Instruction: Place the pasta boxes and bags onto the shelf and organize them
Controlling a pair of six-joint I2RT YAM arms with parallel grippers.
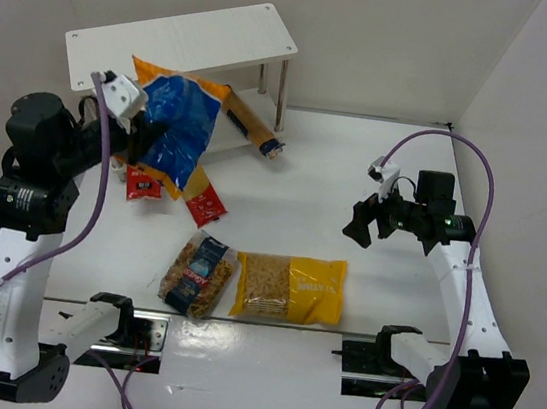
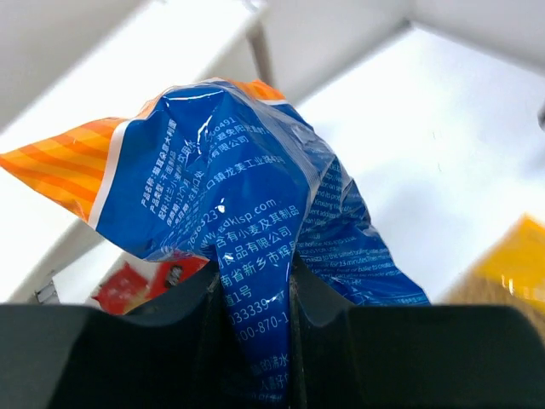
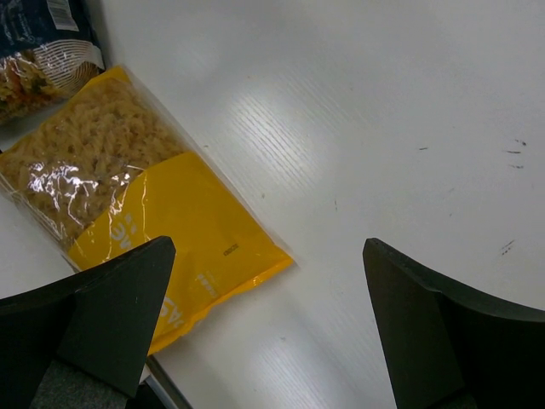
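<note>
While bunched at one fold, clamped tight between the dark fingers of the left gripper (image 2: 253, 294): blue-orange bag (image 2: 243, 192), held up just in front of the shelf (image 1: 190, 32), at least as high as its top board. Cannot tell whether the far edge touches anything. Glossy crinkled film, peaked like a tent above the jaws, blue face crowded with white print, orange-striped corner flaring off to the left.

Behind it, white two-tier shelf of flat matte boards on thin metal posts, set at a slant at the far left of the table (image 1: 318, 170). Slanting out from below the top board, slim brown-orange spaghetti pack (image 1: 251, 121), long and narrow, dark at its outer end, partly covered by the bag from above. Beside and below the held bag, two long red spaghetti packs (image 1: 206, 204), flat on the table, mostly hidden.

Nearer the arm bases, side by side and touching: small clear fusilli bag (image 1: 199, 273) with blue label, spirals showing through, and large yellow bag (image 1: 290, 287), half clear, half opaque yellow.

Right gripper (image 3: 272, 324) spread wide, grasping nothing, over bare table right of the yellow bag.
</note>
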